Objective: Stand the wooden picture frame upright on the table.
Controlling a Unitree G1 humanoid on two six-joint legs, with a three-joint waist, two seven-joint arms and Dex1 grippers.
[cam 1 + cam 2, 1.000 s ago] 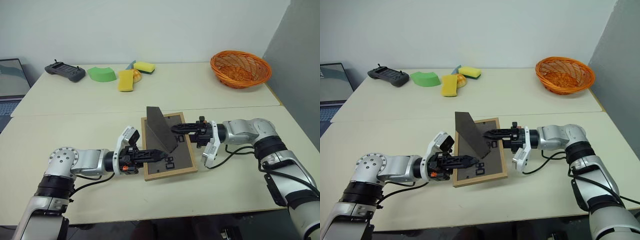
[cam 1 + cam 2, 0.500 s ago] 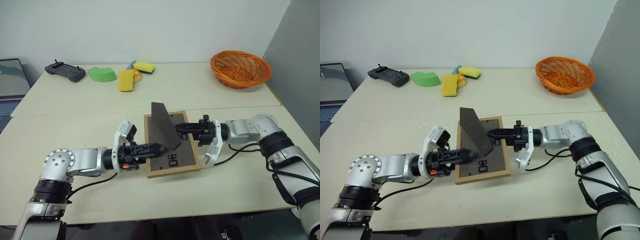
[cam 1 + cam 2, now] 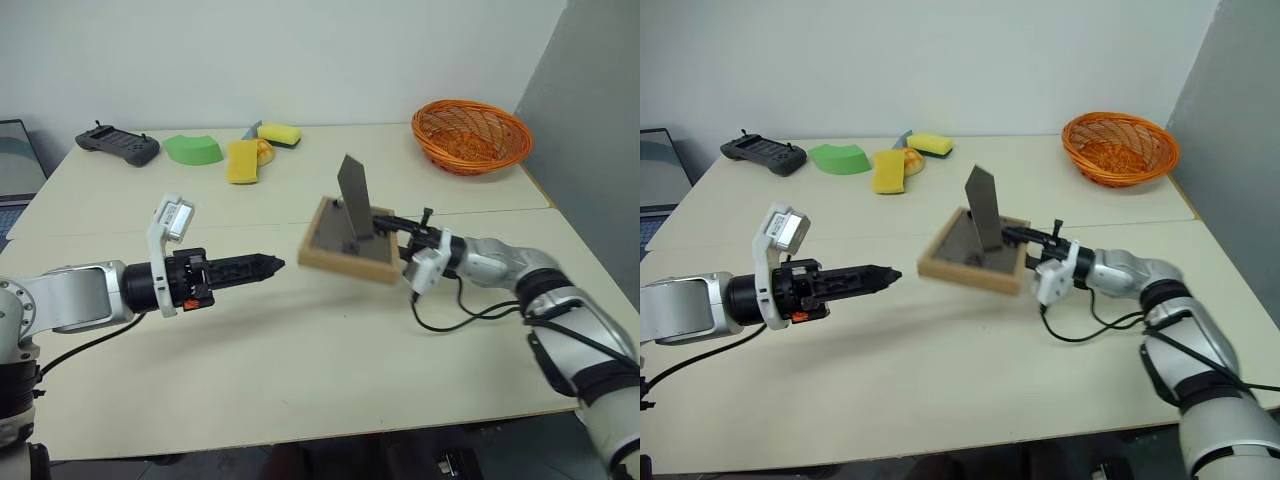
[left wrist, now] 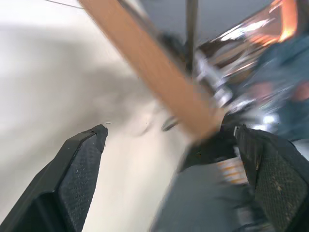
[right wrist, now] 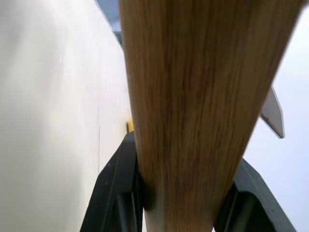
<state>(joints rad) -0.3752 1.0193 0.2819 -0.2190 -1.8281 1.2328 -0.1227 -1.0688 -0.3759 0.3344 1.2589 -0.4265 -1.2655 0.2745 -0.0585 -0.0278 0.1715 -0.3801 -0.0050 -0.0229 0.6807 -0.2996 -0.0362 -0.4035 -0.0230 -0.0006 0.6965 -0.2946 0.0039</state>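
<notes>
Left eye view: wooden picture frame (image 3: pixel 345 250) lifted, tilted above counter (image 3: pixel 300 350).
Right claw (image 3: pixel 385 224): clamped on frame's edge.
Left claw (image 3: pixel 262 265): spread wide, empty.
Advice: rotate slowly, plant bottom edge and stand.

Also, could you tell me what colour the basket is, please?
Orange basket, clearest in the left eye view.

Wooden picture frame (image 3: pixel 345 247): light-wood rim, dark back facing up, stand flap raised, tilted clear of the pale cream table (image 3: pixel 300 370), near centre, 1 o'clock.
</notes>
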